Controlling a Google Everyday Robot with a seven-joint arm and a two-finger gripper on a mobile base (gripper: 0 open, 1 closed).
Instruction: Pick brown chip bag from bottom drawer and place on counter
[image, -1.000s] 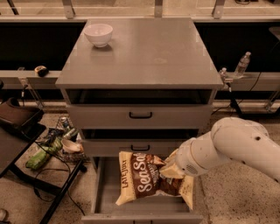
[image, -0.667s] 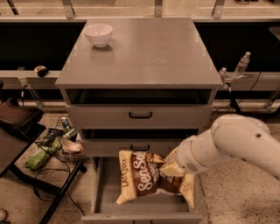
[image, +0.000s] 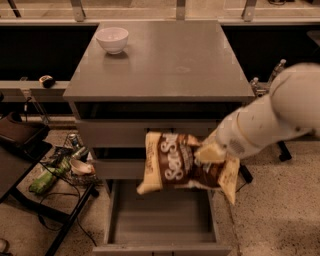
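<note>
The brown chip bag (image: 177, 162), dark brown with white script and cream edges, hangs in the air in front of the upper drawers, above the open bottom drawer (image: 162, 220). My gripper (image: 209, 151) is shut on the bag's right part, with the white arm coming in from the right. The drawer's grey inside shows nothing in it. The counter (image: 165, 57) is the flat grey top of the cabinet, above the bag.
A white bowl (image: 112, 39) stands at the counter's back left. A dark side table (image: 20, 150) with a green bag (image: 44, 181) and clutter below it stands to the left. A bottle (image: 278, 70) stands at the right behind my arm.
The bag has been lifted out of the bottom drawer and now hangs in front of the upper drawers. My arm has risen with it.
</note>
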